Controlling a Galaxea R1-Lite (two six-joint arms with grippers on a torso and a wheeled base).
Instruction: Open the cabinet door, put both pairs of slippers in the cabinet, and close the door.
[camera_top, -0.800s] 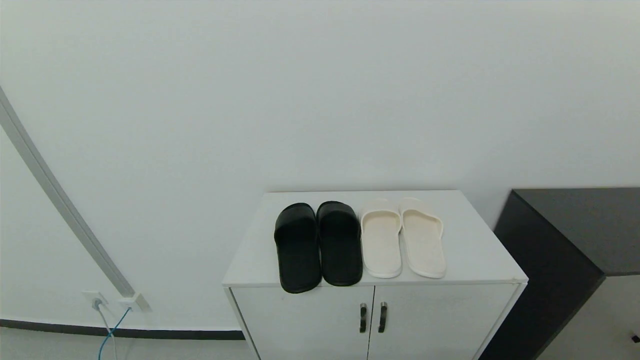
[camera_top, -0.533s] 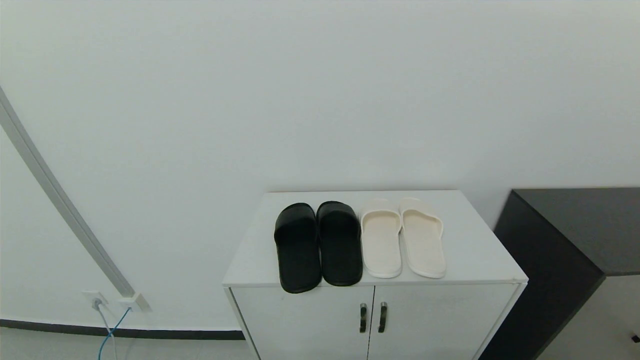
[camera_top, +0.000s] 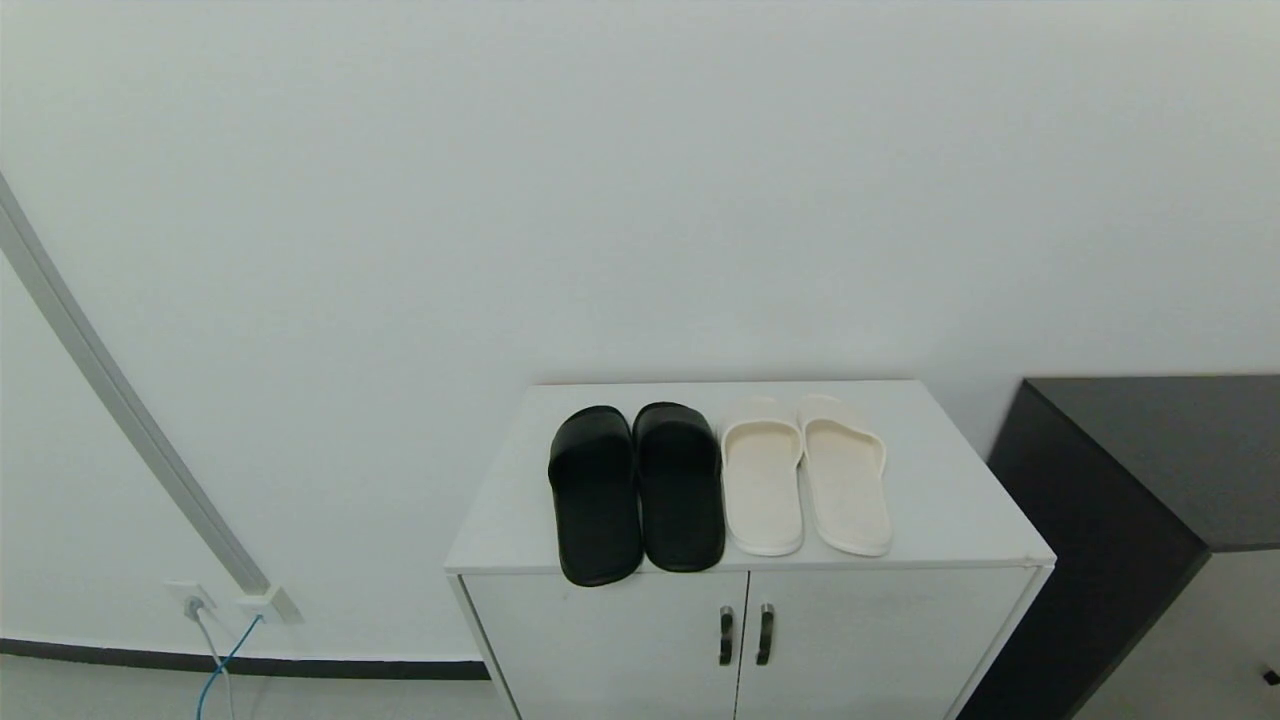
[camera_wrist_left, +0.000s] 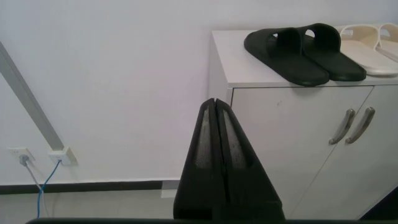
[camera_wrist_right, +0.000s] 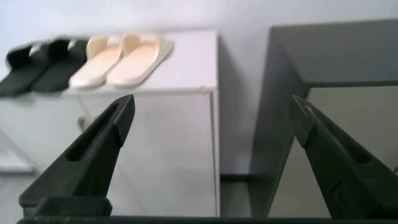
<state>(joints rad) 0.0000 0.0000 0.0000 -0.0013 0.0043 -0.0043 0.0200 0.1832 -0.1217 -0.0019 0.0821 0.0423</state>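
Cabinet (camera_top: 960, 520): white, two-door, set against the wall; its top serves as the surface for both pairs.
Doors: left door (camera_top: 610, 645) and right door (camera_top: 880, 640) are shut, meeting at the middle.
Handles: two dark vertical pulls, left handle (camera_top: 726, 635) and right handle (camera_top: 766, 633), just beside each other at the meeting edge.
Black slippers (camera_top: 625, 495): laid side by side on the left half of the surface, heels at the front edge, one heel slightly overhanging.
Cream slippers (camera_top: 770, 495): laid side by side just beside the black pair, on the right half, heels short of the edge.
Left gripper (camera_wrist_left: 215, 102): held in front of the cabinet and slightly higher than its top, well apart from the doors; fingers are pressed together, nothing between them.
Right gripper (camera_wrist_right: 211, 102): held off the cabinet's right front corner, well apart from it; fingers are spread wide, nothing held.
Dark unit (camera_top: 1100, 520): stands just beside the cabinet on the right.
Wall socket (camera_top: 190, 600): low on the wall to the left, with a blue cable (camera_top: 225, 660) plugged in.
Step in hand: judged as the very start; door opening is not yet begun, nothing is stowed.
Next move: one handle is to be approached and gripped, then pulled outward along the door's arc; the spread right gripper is judged the readier for this.
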